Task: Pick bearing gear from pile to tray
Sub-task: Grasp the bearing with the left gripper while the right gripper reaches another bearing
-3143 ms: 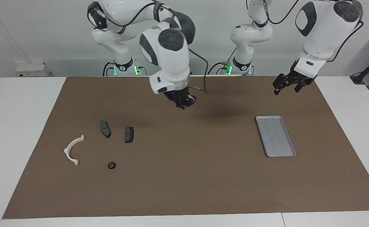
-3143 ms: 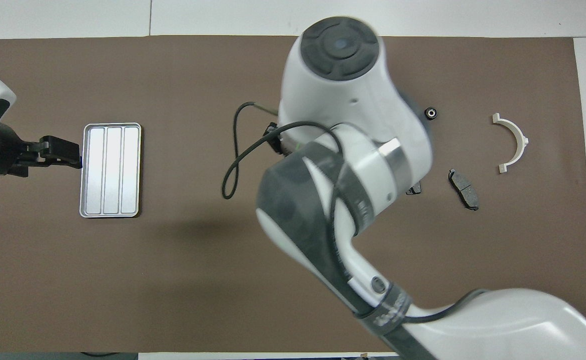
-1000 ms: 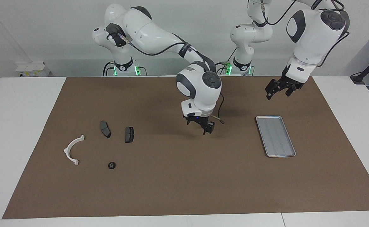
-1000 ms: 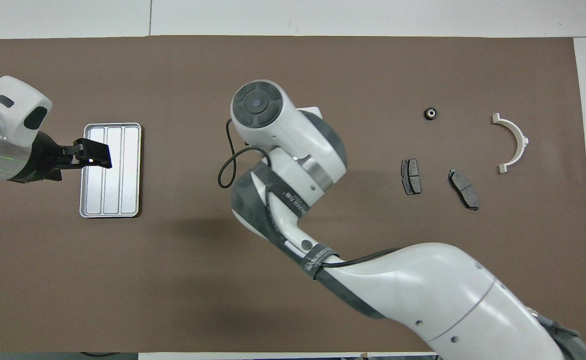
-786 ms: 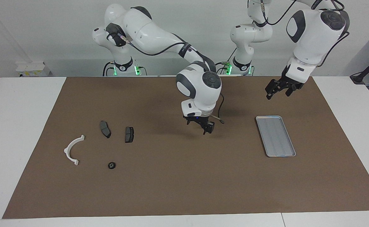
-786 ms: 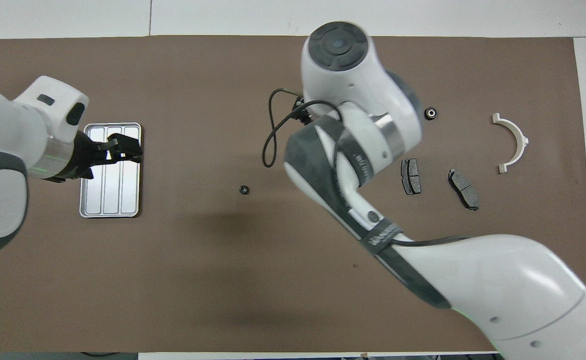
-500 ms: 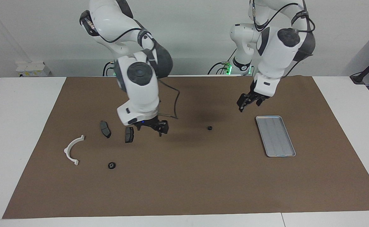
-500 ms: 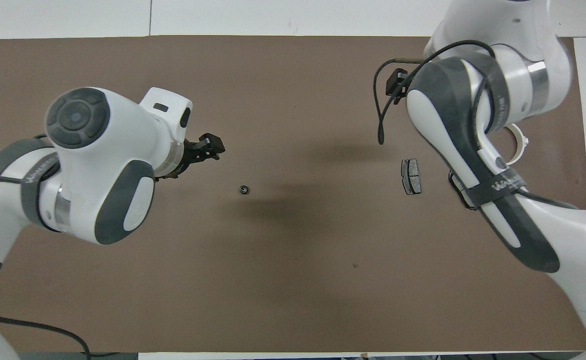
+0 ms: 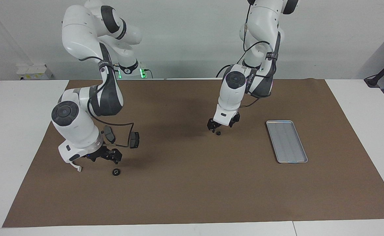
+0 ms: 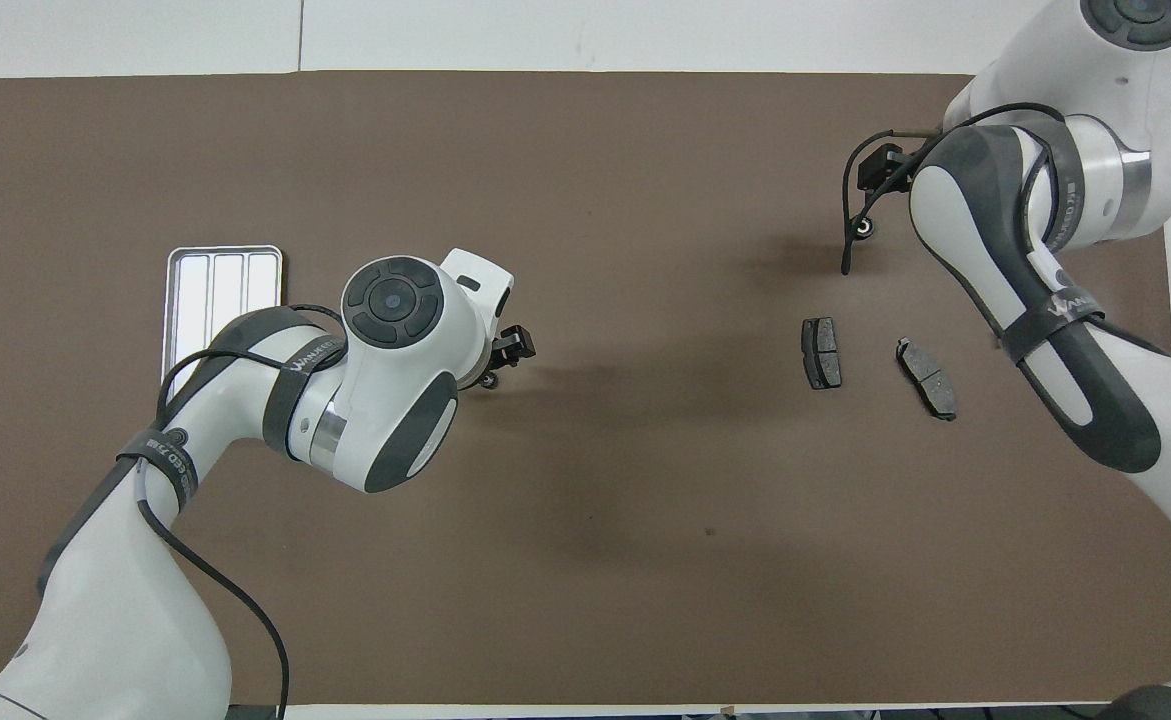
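A small black bearing gear (image 9: 217, 133) lies alone on the brown mat, toward the middle, beside the silver tray (image 9: 287, 141). My left gripper (image 9: 220, 127) hangs open just above it, not touching; in the overhead view the gripper (image 10: 511, 350) half covers the piece (image 10: 488, 380). The pile lies toward the right arm's end: two dark brake pads (image 9: 134, 140) (image 9: 109, 134) and another black round bearing (image 9: 115, 171). My right gripper (image 9: 108, 158) is open, low over the mat just beside that bearing. The white bracket (image 9: 78, 168) is mostly hidden by the right arm.
The brown mat (image 9: 192, 196) covers most of the white table. The tray (image 10: 220, 280) is partly covered by my left arm in the overhead view. The brake pads (image 10: 821, 352) (image 10: 927, 377) and second bearing (image 10: 863, 228) show there beside my right arm.
My right gripper left a black bearing gear on the mat's middle and swung back to the pile. My left gripper came down from beside the tray to just above that piece.
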Motion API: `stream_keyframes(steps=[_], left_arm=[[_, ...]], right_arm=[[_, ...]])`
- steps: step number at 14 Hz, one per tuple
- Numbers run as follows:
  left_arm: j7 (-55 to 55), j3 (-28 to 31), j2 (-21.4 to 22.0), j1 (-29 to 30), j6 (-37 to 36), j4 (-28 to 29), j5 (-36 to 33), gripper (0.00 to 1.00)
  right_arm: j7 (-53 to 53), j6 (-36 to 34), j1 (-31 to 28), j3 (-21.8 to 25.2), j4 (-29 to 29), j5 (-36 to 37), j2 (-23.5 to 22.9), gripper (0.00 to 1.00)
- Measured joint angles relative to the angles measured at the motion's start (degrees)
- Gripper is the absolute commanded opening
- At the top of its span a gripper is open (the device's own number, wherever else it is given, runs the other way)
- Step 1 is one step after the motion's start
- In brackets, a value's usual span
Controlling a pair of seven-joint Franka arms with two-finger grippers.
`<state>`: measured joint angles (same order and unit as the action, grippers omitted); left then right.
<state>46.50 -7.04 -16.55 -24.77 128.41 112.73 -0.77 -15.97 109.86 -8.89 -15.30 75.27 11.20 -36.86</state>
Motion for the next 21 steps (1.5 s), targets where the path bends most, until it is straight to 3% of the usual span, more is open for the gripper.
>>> stream_keyframes(steps=[4, 7, 10, 13, 17, 20, 21], left_arm=[[2.4, 0.0, 0.0, -0.6, 4.6, 2.7, 0.0, 1.0], [3.0, 0.0, -0.2, -0.7, 7.1, 4.1, 0.0, 1.0], [3.3, 0.0, -0.4, -0.8, 7.4, 4.4, 0.0, 0.9], [3.4, 0.1, -0.7, -0.8, 7.7, 4.4, 0.0, 0.87], [3.5, 0.3, -1.2, -0.8, 8.2, 4.4, 0.0, 0.63], [3.5, 0.4, -1.3, -0.8, 8.4, 4.4, 0.0, 0.23], [3.6, 0.6, -1.2, -0.7, 8.1, 4.4, -0.1, 0.17]], right_arm=[[-0.2, 7.0, 0.0, 0.0, 2.2, 1.4, -4.4, 1.0], [-1.5, 8.6, 0.9, -0.1, 3.2, 1.5, -4.8, 1.0], [-2.4, 10.4, 1.3, -0.1, 4.6, 1.6, -4.8, 1.0], [-2.7, 13.3, 1.2, -0.1, 7.1, 1.7, -4.8, 0.95], [-2.7, 13.7, 1.2, -0.1, 7.3, 2.0, -4.3, 0.92], [-2.7, 13.3, 1.2, -0.1, 7.3, 2.0, -4.3, 0.89], [-2.7, 13.2, 1.1, -0.1, 7.3, 2.0, -4.3, 0.89]])
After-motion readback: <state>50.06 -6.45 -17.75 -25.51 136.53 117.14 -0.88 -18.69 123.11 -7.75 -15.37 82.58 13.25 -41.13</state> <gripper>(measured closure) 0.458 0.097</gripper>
